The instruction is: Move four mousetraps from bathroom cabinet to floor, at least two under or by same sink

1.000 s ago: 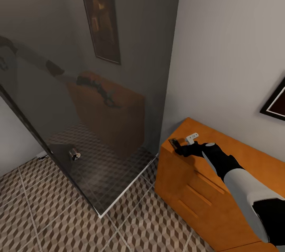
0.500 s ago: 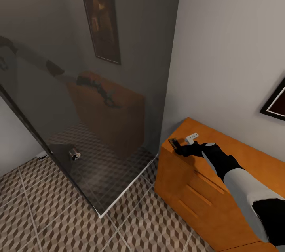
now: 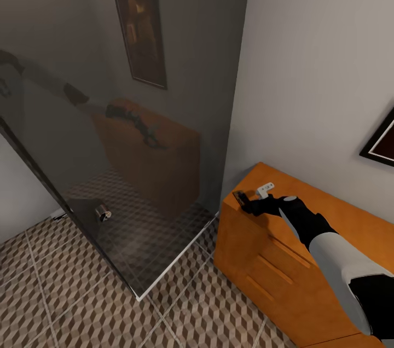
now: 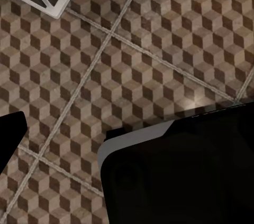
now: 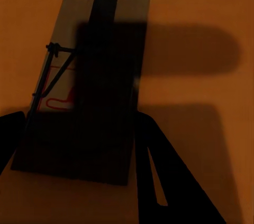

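On the left end of the orange-brown cabinet (image 3: 284,260) top lies a brown mousetrap (image 3: 239,196) near the corner. My right gripper (image 3: 249,206) hovers low over it, open. In the right wrist view the mousetrap (image 5: 87,76) shows its dark wire and red mark, shaded by the hand; my right gripper (image 5: 79,152) has one dark finger (image 5: 153,171) at each long side of the board's near end. A small pale flat piece (image 3: 266,190) of my right gripper's wrist shows just behind the trap. The left wrist view looks down on the cube-pattern bathroom floor (image 4: 148,39); one dark finger (image 4: 9,134) shows at its edge.
A dark glass shower panel (image 3: 137,118) with a white base stands left of the cabinet and mirrors it and my arm. Framed pictures (image 3: 383,143) hang on the walls. A black and white part of the robot (image 4: 180,176) blocks part of the left wrist view.
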Tool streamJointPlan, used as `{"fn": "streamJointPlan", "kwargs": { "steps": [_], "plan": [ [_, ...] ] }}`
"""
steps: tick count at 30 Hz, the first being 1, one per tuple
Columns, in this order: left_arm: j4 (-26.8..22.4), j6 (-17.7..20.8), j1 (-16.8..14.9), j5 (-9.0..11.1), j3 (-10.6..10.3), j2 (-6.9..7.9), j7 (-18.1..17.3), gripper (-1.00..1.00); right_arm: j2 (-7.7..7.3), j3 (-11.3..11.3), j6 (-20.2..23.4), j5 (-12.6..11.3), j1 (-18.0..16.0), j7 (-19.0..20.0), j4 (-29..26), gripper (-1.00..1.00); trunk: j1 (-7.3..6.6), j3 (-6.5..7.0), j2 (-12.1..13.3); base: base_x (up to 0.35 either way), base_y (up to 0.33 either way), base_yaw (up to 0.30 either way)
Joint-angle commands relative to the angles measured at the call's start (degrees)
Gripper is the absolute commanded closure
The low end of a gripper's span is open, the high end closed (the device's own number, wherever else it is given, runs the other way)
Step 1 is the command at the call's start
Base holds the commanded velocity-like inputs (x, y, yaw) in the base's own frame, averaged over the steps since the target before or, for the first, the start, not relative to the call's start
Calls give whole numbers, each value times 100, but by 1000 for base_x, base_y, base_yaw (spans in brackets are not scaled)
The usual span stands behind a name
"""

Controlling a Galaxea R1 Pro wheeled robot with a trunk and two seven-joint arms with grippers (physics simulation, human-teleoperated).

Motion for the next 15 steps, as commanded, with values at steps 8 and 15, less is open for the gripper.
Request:
{"fn": "streamJointPlan", "kwargs": {
  "steps": [8,15],
  "plan": [
    [25,-36,-10,16,-47,-6,30,-100,-10,1,273,38,-3,31,-246,100,3,-11,-11,0,0,0],
    [25,-36,-10,15,-49,-6,30,-100,-10,-2,480,38,-3,32,-512,100,3,-11,-11,0,0,0]
  ]
}}
